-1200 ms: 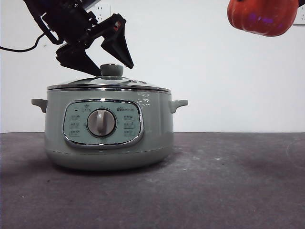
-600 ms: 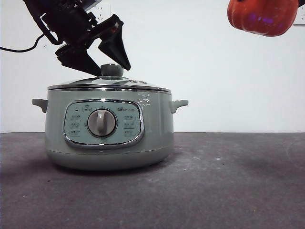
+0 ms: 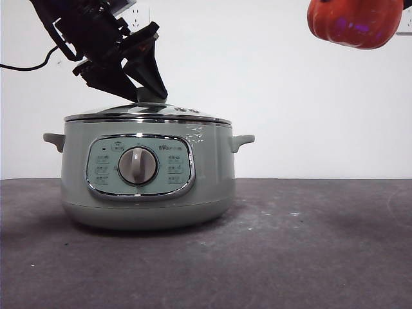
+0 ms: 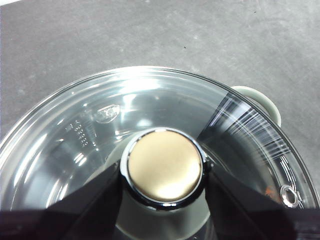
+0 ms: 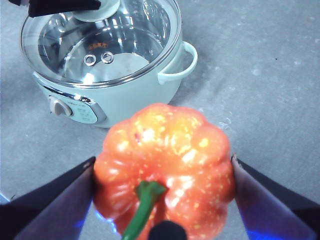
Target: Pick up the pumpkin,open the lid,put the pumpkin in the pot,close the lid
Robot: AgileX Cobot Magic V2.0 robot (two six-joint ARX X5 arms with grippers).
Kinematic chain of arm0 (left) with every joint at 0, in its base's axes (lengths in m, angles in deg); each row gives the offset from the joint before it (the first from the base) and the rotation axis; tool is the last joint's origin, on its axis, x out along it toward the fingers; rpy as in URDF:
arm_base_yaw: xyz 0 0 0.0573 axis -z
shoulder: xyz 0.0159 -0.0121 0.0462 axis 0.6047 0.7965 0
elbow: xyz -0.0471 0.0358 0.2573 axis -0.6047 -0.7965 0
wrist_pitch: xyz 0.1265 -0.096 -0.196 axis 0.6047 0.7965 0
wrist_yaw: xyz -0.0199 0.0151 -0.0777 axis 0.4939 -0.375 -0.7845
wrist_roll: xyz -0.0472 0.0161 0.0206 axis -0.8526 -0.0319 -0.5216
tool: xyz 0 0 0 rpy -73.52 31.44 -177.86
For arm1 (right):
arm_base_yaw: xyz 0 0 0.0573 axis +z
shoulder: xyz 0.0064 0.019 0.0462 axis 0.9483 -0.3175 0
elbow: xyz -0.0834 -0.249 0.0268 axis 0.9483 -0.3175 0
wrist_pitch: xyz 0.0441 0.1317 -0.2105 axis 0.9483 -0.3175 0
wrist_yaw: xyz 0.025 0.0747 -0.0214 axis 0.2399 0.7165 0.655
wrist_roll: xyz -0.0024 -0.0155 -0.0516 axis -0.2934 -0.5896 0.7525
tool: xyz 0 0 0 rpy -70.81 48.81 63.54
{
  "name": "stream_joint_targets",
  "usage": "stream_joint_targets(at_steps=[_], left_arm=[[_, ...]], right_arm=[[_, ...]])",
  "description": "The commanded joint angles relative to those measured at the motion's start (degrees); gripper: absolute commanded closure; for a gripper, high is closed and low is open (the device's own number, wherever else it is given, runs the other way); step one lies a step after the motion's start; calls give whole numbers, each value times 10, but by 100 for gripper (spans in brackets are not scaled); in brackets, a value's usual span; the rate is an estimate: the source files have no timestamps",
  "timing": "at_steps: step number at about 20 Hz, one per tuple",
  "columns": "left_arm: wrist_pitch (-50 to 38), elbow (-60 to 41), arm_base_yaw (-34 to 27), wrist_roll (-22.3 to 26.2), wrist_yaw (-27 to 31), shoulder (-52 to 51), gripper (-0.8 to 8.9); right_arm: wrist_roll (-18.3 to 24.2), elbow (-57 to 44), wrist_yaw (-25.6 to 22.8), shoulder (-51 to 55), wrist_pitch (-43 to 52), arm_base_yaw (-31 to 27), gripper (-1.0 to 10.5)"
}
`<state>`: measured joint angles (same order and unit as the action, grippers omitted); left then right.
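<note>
The sage-green pot (image 3: pixel 148 193) stands on the table left of centre with its lid (image 3: pixel 187 112) on; it also shows in the right wrist view (image 5: pixel 130 100). The lid (image 4: pixel 150 100) is clear glass with a chrome rim. My left gripper (image 3: pixel 145 93) is down on the lid, its jaws closed against both sides of the chrome-topped knob (image 4: pixel 164 165). My right gripper (image 5: pixel 162 200) is shut on the orange pumpkin (image 5: pixel 165 165) and holds it high in the air, right of the pot, at the front view's top right (image 3: pixel 354 22).
Dark grey table top (image 3: pixel 309 244) spreads to the right of and in front of the pot. A white wall stands behind. The pot's side handles (image 3: pixel 243 140) stick out left and right. A black cable (image 3: pixel 26 65) hangs at the far left.
My left gripper's jaws have closed in around the lid's knob, which they now hide in the front view. The pumpkin and right gripper have held still.
</note>
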<state>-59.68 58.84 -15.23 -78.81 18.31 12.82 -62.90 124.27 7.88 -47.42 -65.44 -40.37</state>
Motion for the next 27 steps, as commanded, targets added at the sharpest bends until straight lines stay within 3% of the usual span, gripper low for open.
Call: stream_joint_targets(at_steps=[1,11,18,21,27], left_arm=[[-1,2,2,0,-7,0,822],[-4,24,0,-15,-8,-48,822],[78,24,-23,-15,3,-164,822],[139,24,-34,-13,24,-239,822],[251,24,-47,-13,61,-374,822]], right_arm=[[-6,-2,3,1,1,0,963],[-6,-2,2,1,5,0,963],[-5,-2,5,-22,78,1,963],[-5,5,45,-69,127,1,964],[17,120,50,-240,162,24,964]])
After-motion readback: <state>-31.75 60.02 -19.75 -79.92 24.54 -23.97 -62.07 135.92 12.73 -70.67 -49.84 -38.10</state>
